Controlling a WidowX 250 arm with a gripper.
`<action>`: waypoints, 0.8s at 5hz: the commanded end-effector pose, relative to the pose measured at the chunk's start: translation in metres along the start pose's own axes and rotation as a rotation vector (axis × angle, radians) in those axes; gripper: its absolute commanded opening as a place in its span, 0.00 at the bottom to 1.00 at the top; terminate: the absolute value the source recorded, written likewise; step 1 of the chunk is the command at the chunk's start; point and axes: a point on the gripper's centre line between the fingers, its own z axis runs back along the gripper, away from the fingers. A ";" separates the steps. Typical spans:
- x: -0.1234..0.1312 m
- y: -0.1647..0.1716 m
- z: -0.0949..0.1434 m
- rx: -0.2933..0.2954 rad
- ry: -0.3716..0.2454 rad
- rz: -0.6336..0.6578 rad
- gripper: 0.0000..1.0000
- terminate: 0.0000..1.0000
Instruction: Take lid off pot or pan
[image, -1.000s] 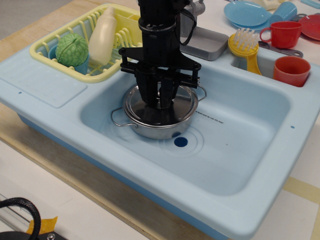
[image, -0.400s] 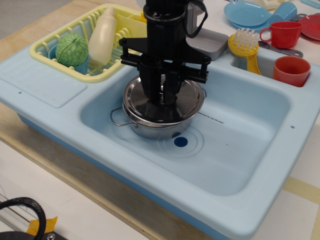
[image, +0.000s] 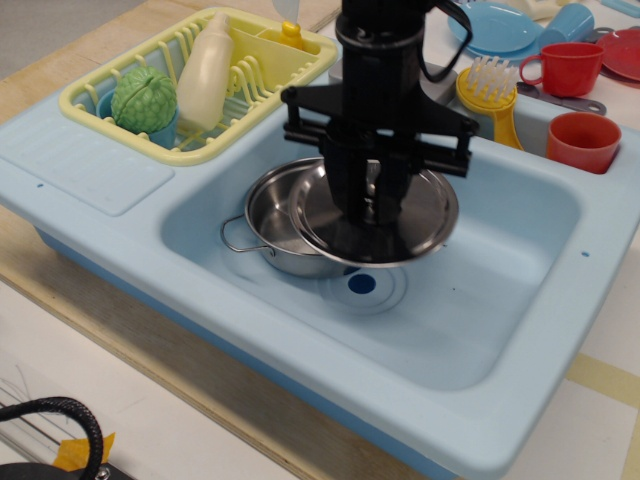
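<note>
The tool (image: 372, 205) pinches the lid (image: 375, 215) at its centre, presumably by the knob, which the fingers hide. The lid hangs above the sink (image: 500, 290), shifted toward 3 o'clock of the pot (image: 275, 225) yet overlapping its right rim. The risk: such a small grip could slip, dropping the lid onto the pot's edge, or a low sideways carry could clip the rim and drag the pot. A second ago the lid sat on the pot; now it is lifted and the bowl shows.
</note>
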 end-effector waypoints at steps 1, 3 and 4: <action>-0.013 -0.017 0.005 -0.032 -0.013 0.018 0.00 0.00; -0.028 -0.038 -0.013 -0.091 0.053 0.045 0.00 0.00; -0.026 -0.044 -0.020 -0.104 0.075 0.039 0.00 0.00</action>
